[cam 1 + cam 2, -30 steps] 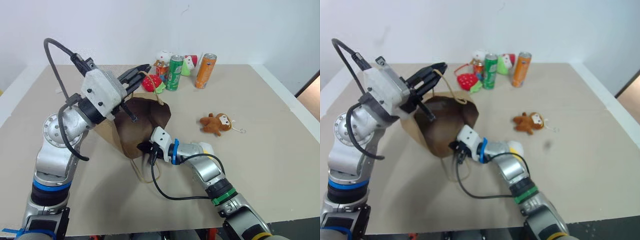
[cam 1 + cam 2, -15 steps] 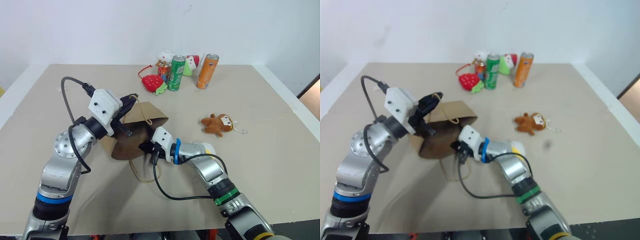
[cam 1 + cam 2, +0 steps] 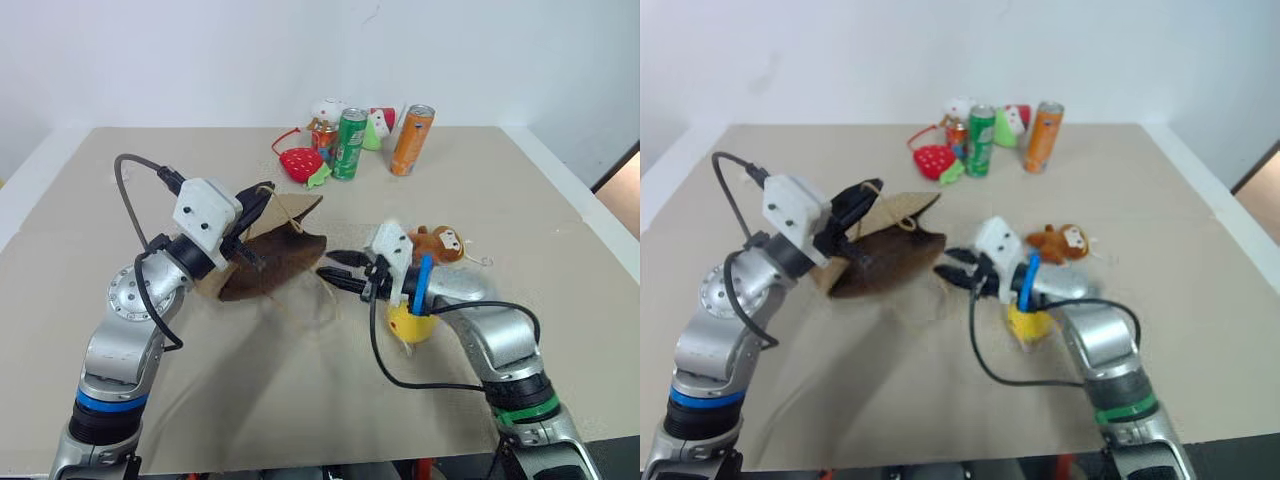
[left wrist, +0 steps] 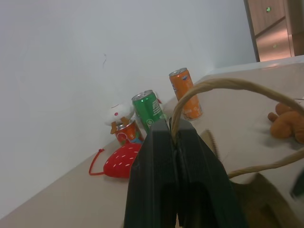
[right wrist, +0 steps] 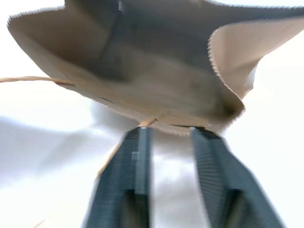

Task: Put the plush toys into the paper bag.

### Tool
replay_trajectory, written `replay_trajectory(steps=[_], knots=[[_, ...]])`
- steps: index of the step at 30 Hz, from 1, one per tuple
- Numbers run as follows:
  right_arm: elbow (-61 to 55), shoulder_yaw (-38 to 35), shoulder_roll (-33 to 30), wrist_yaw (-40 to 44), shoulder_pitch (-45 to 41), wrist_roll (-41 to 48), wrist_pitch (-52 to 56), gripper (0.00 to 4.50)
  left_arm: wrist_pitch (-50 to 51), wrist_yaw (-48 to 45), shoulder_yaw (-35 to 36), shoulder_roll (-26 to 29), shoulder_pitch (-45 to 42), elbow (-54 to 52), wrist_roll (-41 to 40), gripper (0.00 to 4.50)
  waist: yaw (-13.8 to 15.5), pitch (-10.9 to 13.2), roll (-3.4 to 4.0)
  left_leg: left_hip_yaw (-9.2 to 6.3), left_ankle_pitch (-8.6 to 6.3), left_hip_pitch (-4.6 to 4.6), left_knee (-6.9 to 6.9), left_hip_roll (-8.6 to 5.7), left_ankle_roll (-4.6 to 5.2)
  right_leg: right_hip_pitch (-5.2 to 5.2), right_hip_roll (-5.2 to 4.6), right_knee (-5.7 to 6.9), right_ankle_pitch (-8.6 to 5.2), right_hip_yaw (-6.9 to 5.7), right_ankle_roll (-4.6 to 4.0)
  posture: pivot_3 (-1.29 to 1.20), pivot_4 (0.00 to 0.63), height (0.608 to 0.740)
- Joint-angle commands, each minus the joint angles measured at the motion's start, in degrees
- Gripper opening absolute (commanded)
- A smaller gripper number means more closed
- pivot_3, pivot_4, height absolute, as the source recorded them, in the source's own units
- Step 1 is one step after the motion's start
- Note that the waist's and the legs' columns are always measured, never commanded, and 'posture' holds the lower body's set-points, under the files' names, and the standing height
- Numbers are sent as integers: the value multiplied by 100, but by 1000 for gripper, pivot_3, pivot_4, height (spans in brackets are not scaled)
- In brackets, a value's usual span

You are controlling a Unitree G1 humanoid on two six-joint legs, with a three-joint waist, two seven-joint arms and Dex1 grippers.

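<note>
One bag on its side mid-table, mouth toward right gripper, whose jaws are apart and empty. Left gripper pinches one cord handle. One monkey and one yellow ball lie outside. Three cans at back.

We see the paper bag lying low on its side on the table, brown and crumpled, with its open mouth turned toward the right side. One thin tan cord handle loops up from its top edge, and another cord trails on the table near the mouth. The brown monkey plush with its pale face lies on the table, well apart from the bag. The yellow-and-white ball plush sits nearer us, between bag and monkey.
</note>
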Motion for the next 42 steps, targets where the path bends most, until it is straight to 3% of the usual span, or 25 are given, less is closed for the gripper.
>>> replay_trajectory(steps=[1,3,4,7,11,15,20,21,23,24,27,28,29,30,32,36,42], knots=[[-400,-631,-448,129,-284,464,329,3181,-188,-19,-53,-20,-67,-9,60,0,4,0,1,0,0,0,0,0,0,0,1,0,0,0,0,0,150,740],[-381,-787,-922,368,-251,550,428,4258,-214,-13,-80,-38,-95,27,70,0,16,1,-1,2,0,-3,0,-4,0,1,-5,-1,0,1,0,0,150,740],[-359,-815,-1155,497,-207,556,432,4462,-221,-9,-89,-45,-103,38,73,0,18,1,-1,1,0,-5,1,-8,0,1,-9,-5,-2,0,-3,0,150,740],[-177,-1089,-2008,1005,186,642,508,4462,-233,5,-121,-84,-121,42,59,0,32,2,-2,1,-4,-12,-2,-22,7,1,-23,-10,-10,0,2,0,150,740],[-229,-1237,-2629,1402,816,857,598,4462,-191,26,-198,-120,-83,-81,61,0,21,3,-3,0,-13,-15,-2,-38,20,2,-37,-9,-13,5,32,0,150,740],[-396,-1236,-2749,1438,1243,983,658,4462,-208,23,-220,-96,-81,-129,97,0,4,4,-4,1,-18,-11,-2,-31,23,1,-28,-9,-9,8,41,0,150,740],[-89,-833,-2517,1152,1440,459,92,4462,-223,17,-168,-67,-159,-88,140,0,6,4,-4,-9,-14,-6,4,-26,19,6,-22,-7,-17,-2,25,0,150,740],[-13,-744,-2501,1142,1454,334,-76,3887,-232,4,-161,-53,-171,-77,148,0,6,4,-4,-5,-13,-4,5,-24,17,6,-22,-7,-19,0,21,0,150,740],[87,-628,-2511,1158,1470,172,-301,3255,-246,-10,-146,-33,-180,-59,151,0,9,4,-4,-2,-13,-4,5,-28,17,6,-25,-7,-19,3,21,0,150,740],[131,-593,-2502,1167,1462,131,-403,2671,-252,-11,-131,-26,-185,-38,147,0,11,4,-4,-3,-13,-5,6,-31,17,6,-26,-7,-18,3,22,0,150,740],[244,-522,-2476,1204,1402,18,-674,1697,-251,8,-115,-33,-195,4,140,0,12,4,-5,-1,-13,-6,5,-35,17,8,-31,-8,-16,6,28,0,150,740],[287,-507,-2472,1207,1362,-19,-758,1006,-250,13,-116,-39,-196,6,138,0,12,4,-5,-1,-13,-6,5,-39,17,8,-33,-8,-14,8,31,0,150,740],[331,-510,-2456,1199,1293,-44,-837,915,-247,17,-121,-45,-200,7,138,0,11,4,-5,-1,-13,-6,5,-39,17,8,-33,-8,-14,8,32,0,150,740],[370,-532,-2428,1171,1214,-57,-900,284,-247,19,-127,-49,-205,8,140,0,12,4,-5,-1,-13,-6,5,-39,17,8,-33,-8,-12,8,35,0,150,740],[306,-828,-2157,992,771,410,-582,24,-258,21,-133,-55,-211,17,144,0,11,4,-5,-1,-13,-6,6,-39,17,8,-32,-7,-12,8,35,0,150,740],[72,-1249,-1589,607,-150,1545,410,24,-284,35,-160,-70,-211,40,176,0,-20,10,-5,7,-11,0,10,-28,15,6,-24,-5,-6,15,27,0,150,740],[-289,-907,-833,49,-802,2145,1186,24,-288,146,-239,-151,-231,40,294,0,14,10,-5,-3,-6,-2,8,-11,10,9,-5,-4,7,6,29,0,150,740]])
